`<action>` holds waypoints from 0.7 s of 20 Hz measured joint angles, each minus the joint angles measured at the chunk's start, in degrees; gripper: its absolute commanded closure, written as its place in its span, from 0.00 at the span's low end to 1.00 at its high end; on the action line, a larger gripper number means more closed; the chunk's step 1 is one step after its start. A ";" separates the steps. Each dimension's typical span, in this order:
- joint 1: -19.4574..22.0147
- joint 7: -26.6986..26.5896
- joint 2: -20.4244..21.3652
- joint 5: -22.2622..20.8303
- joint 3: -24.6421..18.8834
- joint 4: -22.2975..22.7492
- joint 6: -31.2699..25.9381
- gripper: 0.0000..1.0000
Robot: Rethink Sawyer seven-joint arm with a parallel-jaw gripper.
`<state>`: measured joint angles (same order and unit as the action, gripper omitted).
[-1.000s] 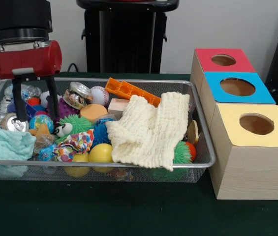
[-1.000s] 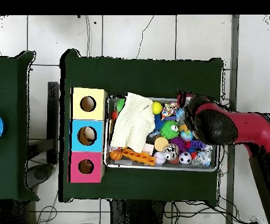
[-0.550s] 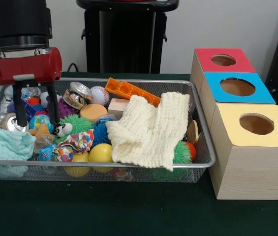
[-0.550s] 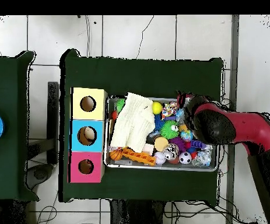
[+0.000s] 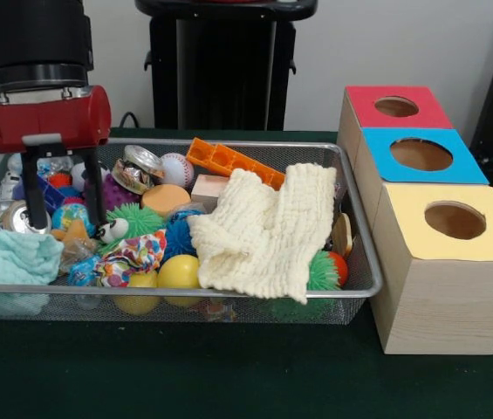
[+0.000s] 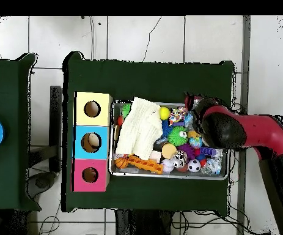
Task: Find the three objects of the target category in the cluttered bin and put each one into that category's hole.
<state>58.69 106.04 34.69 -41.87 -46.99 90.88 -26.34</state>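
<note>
The wire bin [image 5: 351, 288] is brimming with toys; three boxes [image 5: 442, 262] are sitting beside it, each showing one hole.

Robot lab, test setup. Red and black robot arm [image 5: 45, 113] over tabletop [image 5: 229, 375] with dark green cloth. Wire mesh bin [image 5: 351, 288] full of mixed toys, balls, cloths: staged clutter, not home use. Row of three wooden boxes with round holes, tops red [image 5: 396, 106], blue [image 5: 421, 154], yellow [image 5: 454, 220]. Overhead view: white tiled floor [image 6: 168, 37], loose cables [image 6: 150, 30], second green table [image 6: 9, 122] beside.
</note>
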 measured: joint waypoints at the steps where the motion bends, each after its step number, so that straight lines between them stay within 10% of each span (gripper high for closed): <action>1: -0.14 0.00 -0.01 -0.16 0.00 -0.13 0.00 0.00; 14: -1.40 0.00 -4.20 -5.91 -0.01 -1.67 4.18 0.00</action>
<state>57.29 106.04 30.49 -47.78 -47.00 89.21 -22.16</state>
